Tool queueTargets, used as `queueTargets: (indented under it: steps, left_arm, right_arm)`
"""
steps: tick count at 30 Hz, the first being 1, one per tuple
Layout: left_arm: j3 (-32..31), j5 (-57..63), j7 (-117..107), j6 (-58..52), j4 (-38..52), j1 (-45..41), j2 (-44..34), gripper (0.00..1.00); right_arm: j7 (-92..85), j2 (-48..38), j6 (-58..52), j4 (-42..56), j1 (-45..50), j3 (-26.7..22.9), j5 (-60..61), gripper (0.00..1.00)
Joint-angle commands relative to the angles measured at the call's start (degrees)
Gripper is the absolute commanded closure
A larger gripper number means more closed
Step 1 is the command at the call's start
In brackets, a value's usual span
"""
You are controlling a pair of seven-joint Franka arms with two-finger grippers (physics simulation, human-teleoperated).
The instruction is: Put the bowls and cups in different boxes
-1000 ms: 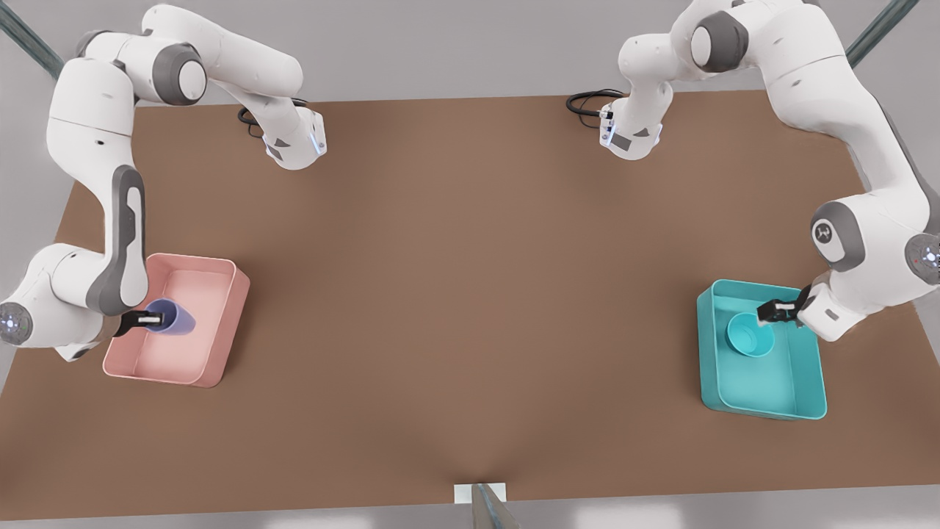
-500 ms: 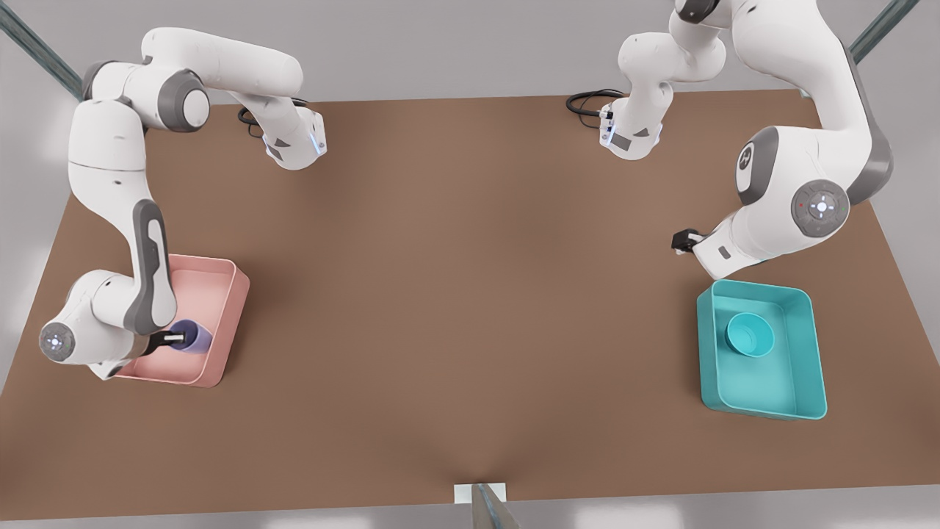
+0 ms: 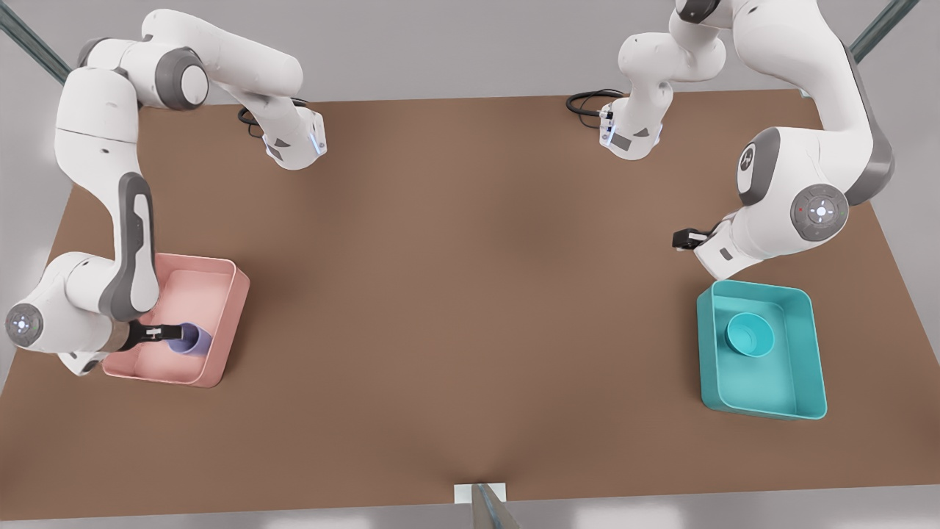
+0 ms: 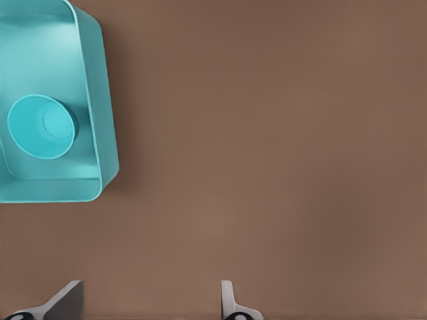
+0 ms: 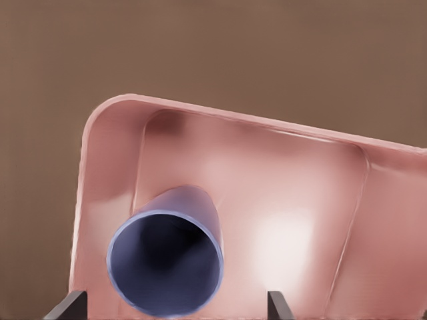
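Our small glossy teal bowl [image 3: 749,334] rests in the teal plastic bin [image 3: 764,406] at four o'clock, left gripper [image 3: 683,239] open and empty over the bare table beside the bin, while our right gripper [image 3: 156,333], fingers spread, has apparently released the lavender tapered cup [image 3: 192,339] in the pale pink bin [image 3: 224,279] at eight o'clock.

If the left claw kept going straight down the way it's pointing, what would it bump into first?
Probably just the bare brown table. The left claw is open above it, beside the teal box holding the bowl, not over it.

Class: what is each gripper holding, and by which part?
Nothing. The right gripper stands open by the cup; the left gripper is open over the table.
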Motion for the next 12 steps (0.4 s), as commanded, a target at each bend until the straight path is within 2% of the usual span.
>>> queueTargets:
  steps: [1,3,4,6,8,12]
  left_arm:
    - [-0.04,0.03,-2.93,-0.10,0.02,0.01,0.02,0.00]
    - [-0.04,0.03,-2.93,-0.10,0.02,0.01,0.02,0.00]
    - [-0.04,0.03,-2.93,-0.10,0.02,0.01,0.02,0.00]
    - [0.04,0.03,-2.93,-0.10,0.02,0.01,0.02,0.00]
    - [-0.04,0.03,-2.93,-0.01,0.02,0.01,0.10,0.00]
    - [-0.04,0.03,-2.93,-0.10,0.02,0.01,0.10,0.00]
  right_arm:
    - [-3.59,-4.09,-9.90,0.04,0.14,0.87,0.45,0.00]
    - [2.01,-10.42,-14.75,0.39,2.94,2.46,0.45,0.00]
    - [5.97,-11.83,-15.53,0.74,4.79,2.46,0.36,0.00]
    - [9.68,-12.45,-21.68,7.67,7.17,2.46,0.54,0.00]
    - [10.20,-18.15,-26.25,7.16,7.08,2.37,0.27,0.00]
    - [11.79,-20.28,-26.79,6.10,7.96,2.46,0.19,0.00]
